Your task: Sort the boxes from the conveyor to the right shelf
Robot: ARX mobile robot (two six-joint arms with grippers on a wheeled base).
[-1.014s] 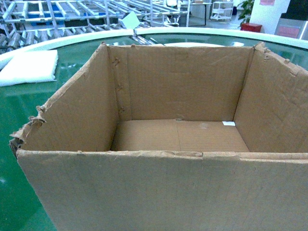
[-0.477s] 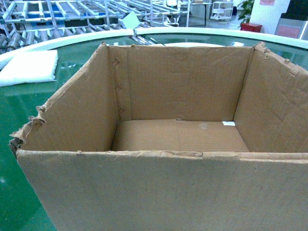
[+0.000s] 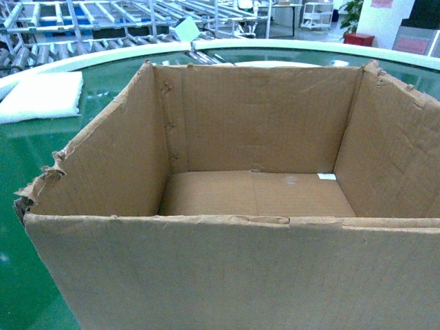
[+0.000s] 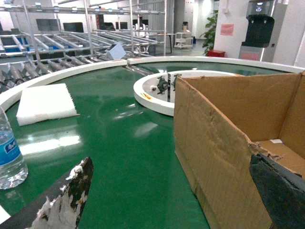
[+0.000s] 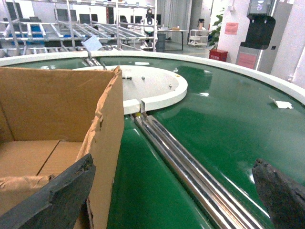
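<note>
On green conveyor (image 3: 27, 179) — ragged-topped brown carton (image 3: 234, 268)

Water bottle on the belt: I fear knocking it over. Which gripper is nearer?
Left. The left gripper straddles the carton's left wall, the water bottle just beyond its outer finger. The right gripper straddles the carton's right wall, farther off.
</note>
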